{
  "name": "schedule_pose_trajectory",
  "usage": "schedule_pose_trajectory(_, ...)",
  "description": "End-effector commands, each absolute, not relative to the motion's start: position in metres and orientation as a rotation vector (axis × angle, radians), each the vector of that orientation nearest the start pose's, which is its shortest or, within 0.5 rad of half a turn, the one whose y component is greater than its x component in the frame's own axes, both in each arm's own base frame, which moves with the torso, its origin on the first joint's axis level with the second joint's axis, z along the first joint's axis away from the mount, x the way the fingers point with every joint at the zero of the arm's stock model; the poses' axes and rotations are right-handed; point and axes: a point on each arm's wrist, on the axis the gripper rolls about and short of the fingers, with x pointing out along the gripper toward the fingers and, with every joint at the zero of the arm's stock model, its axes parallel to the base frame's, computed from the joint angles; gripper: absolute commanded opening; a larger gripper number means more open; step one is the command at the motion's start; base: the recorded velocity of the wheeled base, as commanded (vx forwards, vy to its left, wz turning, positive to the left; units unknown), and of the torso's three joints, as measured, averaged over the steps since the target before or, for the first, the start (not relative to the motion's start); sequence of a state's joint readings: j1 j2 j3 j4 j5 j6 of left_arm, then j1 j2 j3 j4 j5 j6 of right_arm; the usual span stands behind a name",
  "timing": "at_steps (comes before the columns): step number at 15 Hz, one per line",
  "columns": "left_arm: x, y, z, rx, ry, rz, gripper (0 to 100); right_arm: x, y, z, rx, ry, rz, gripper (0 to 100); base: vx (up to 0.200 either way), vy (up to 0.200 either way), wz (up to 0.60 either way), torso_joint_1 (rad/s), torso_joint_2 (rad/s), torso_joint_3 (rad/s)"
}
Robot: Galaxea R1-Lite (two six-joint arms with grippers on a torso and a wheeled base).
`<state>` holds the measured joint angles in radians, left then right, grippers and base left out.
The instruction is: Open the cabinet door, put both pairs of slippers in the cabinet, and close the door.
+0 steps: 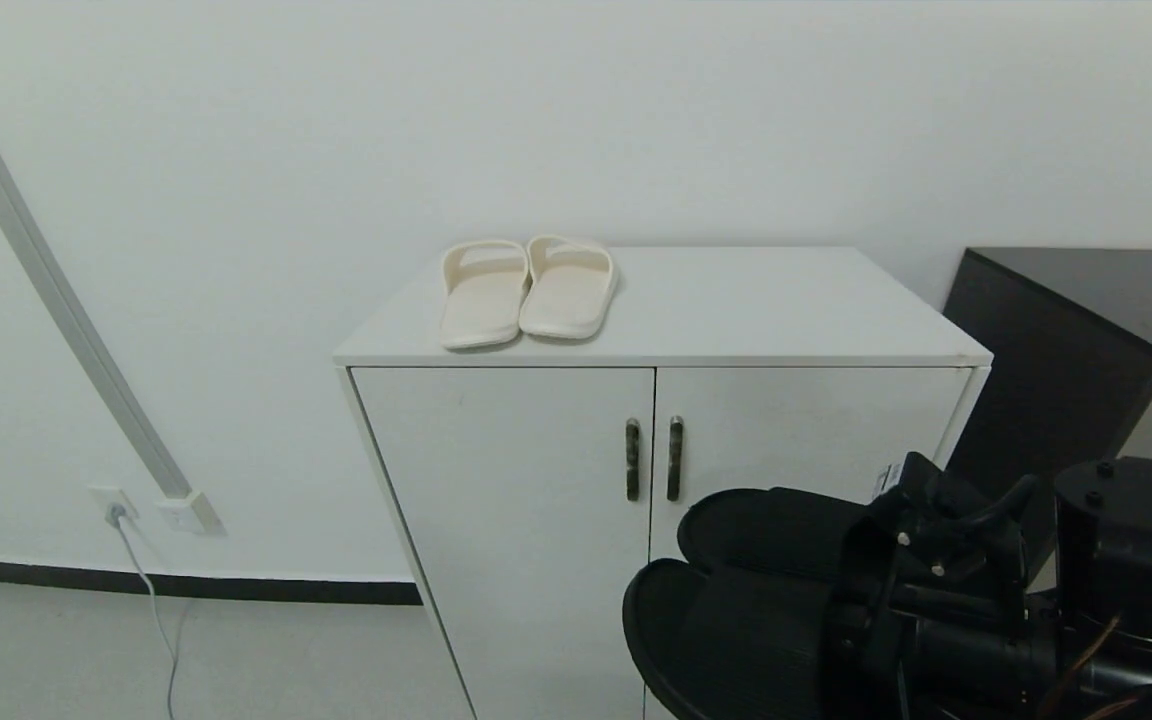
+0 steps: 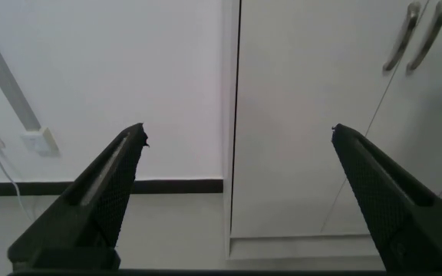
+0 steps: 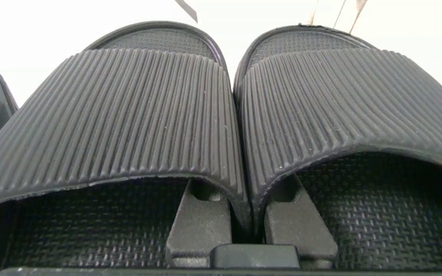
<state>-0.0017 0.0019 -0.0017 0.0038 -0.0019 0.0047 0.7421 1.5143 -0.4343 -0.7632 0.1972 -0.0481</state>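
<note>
On top of the white cabinet (image 1: 786, 300), toward its left rear, a cream pair of slippers (image 1: 526, 290) is set side by side, toes to the wall. Both doors are shut, and the two slim handles, the left handle (image 1: 633, 459) and the right handle (image 1: 675, 458), stand upright just beside each other at the middle seam.

A black pair of slippers (image 1: 766, 590) is carried by the right gripper (image 3: 245, 230) low in front of the right door, below the handles. Its fingers (image 3: 198, 226) are closed from inside on the two adjoining inner walls, so both slippers are held as one.

The left gripper (image 2: 239, 134) is spread wide with nothing between its fingers. It is aimed at the cabinet's left front edge, low down, while the handles (image 2: 417, 34) lie higher and further toward the cabinet's middle.

The door-opening step is judged not yet done. Since the right arm is loaded, the free left arm is best suited to it. Its fingers would have to be raised, shifted toward the seam, and closed across a handle whose long axis runs vertically.
</note>
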Motion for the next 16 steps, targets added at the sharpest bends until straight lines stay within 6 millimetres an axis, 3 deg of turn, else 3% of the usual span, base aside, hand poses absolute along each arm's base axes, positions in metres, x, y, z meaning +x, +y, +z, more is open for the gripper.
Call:
schedule_pose_trajectory(1,-0.0227,0.0000,0.0757,0.005,0.005,-0.003,100,0.1654,0.1582,0.1484,-0.139,0.295,0.942,0,0.000,0.000,0.00,-0.163,0.50,0.334)
schedule_pose_trajectory(10,-0.0227,0.0002,0.0757,0.003,0.005,0.005,100,0.1644,0.1573,0.1456,-0.161,0.296,0.947,0,0.000,0.000,0.00,-0.125,0.47,0.337)
schedule_pose_trajectory(14,-0.0227,0.0002,0.0757,0.003,0.005,0.005,100,0.1653,0.1592,0.1403,-0.172,0.317,0.952,0,0.000,0.000,0.00,-0.049,0.44,0.389)
schedule_pose_trajectory(16,-0.0227,0.0002,0.0757,0.002,0.005,0.005,100,0.1639,0.1585,0.1395,-0.173,0.320,0.955,0,0.000,0.000,0.00,0.001,0.11,0.106)
